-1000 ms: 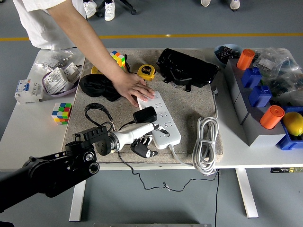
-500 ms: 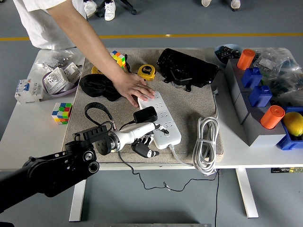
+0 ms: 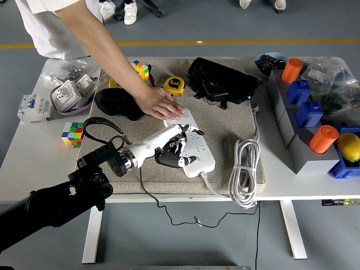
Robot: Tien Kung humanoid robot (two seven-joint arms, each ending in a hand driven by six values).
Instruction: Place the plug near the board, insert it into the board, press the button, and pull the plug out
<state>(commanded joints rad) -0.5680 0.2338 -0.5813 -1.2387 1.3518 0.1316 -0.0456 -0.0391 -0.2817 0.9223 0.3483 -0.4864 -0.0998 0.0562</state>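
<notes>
The robot's left hand (image 3: 175,147) lies over the near half of the long white power strip (image 3: 194,147) on the beige mat (image 3: 225,126). Its fingers are curled over something black, probably the black plug adapter (image 3: 167,158), which sits on the strip's left edge; I cannot tell if they really grip it. A thin black cable (image 3: 169,211) goes from there over the table's near edge. A person's hand (image 3: 159,103) presses flat on the far end of the strip.

At the right, the grey block holder (image 3: 298,147) carries two orange cylinders (image 3: 323,139) and two blue blocks (image 3: 309,113). A blue tray (image 3: 341,169) holds a yellow lemon (image 3: 349,146). At the left, a purple bowl (image 3: 70,93) holds white block-shaped devices.

The yellow tape measure (image 3: 174,85) has a label that seems to read "5m". Other writing is too small to read. The coiled grey-white cord (image 3: 243,171) lies just beside the strip.
</notes>
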